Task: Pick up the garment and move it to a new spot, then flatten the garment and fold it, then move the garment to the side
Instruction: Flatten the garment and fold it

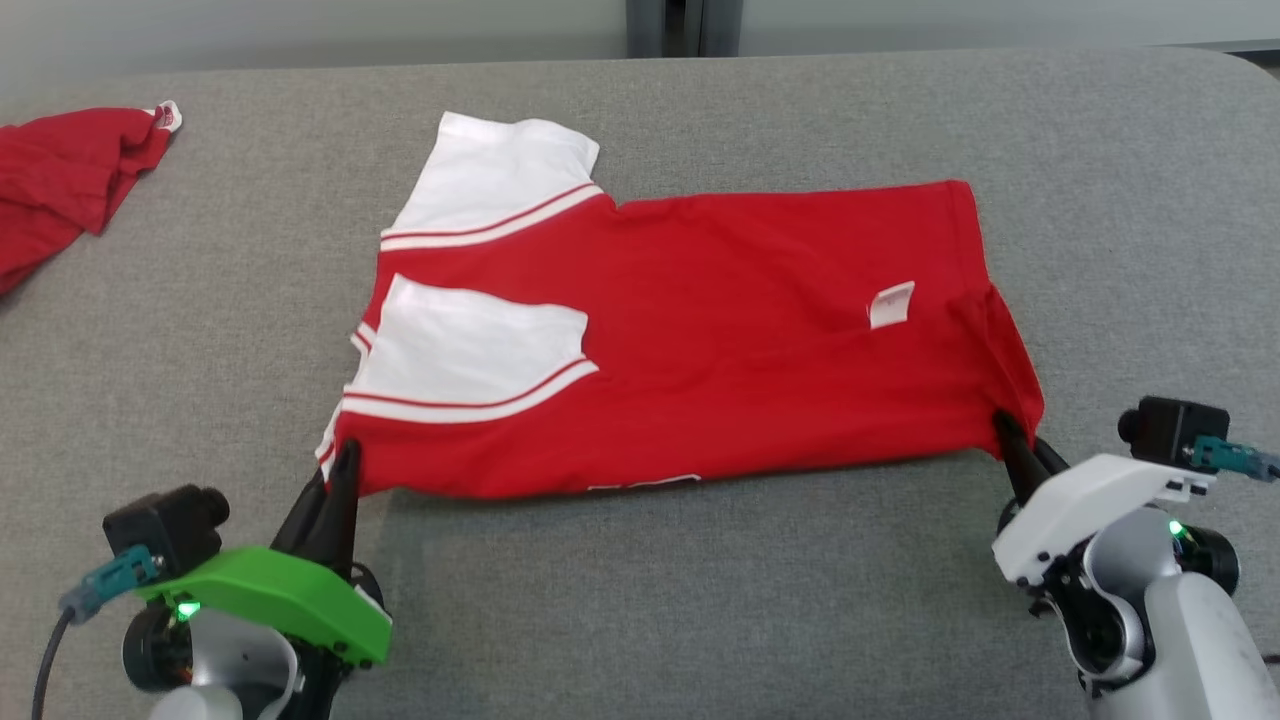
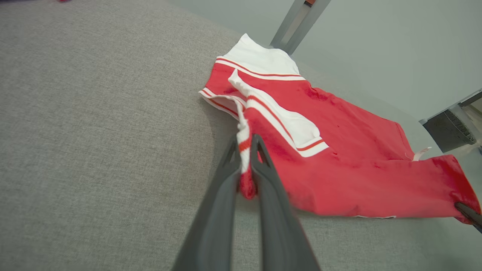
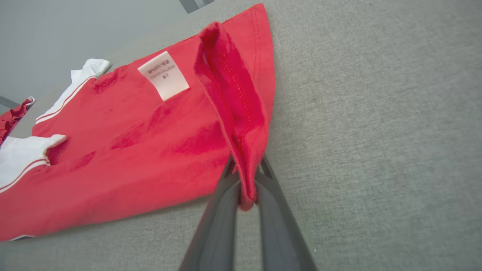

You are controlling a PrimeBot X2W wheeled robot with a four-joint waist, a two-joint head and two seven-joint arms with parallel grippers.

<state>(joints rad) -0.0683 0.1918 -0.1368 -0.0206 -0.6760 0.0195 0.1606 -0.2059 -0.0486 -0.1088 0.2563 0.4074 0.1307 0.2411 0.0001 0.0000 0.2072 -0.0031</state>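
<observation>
A red T-shirt with white, red-striped sleeves (image 1: 690, 330) lies folded lengthwise on the grey table, sleeves to the left, hem to the right. A white care label (image 1: 891, 304) shows near the hem. My left gripper (image 1: 338, 470) is shut on the shirt's near left corner; the left wrist view shows the striped cloth (image 2: 244, 150) pinched between the dark fingers. My right gripper (image 1: 1010, 435) is shut on the near right hem corner, where a ridge of red fabric (image 3: 241, 150) rises from its fingers (image 3: 226, 195).
A second red garment (image 1: 60, 180) lies crumpled at the table's far left edge. The grey cloth-covered table (image 1: 700, 600) spreads wide around the shirt. A dark metal post (image 1: 685, 25) stands behind the far edge.
</observation>
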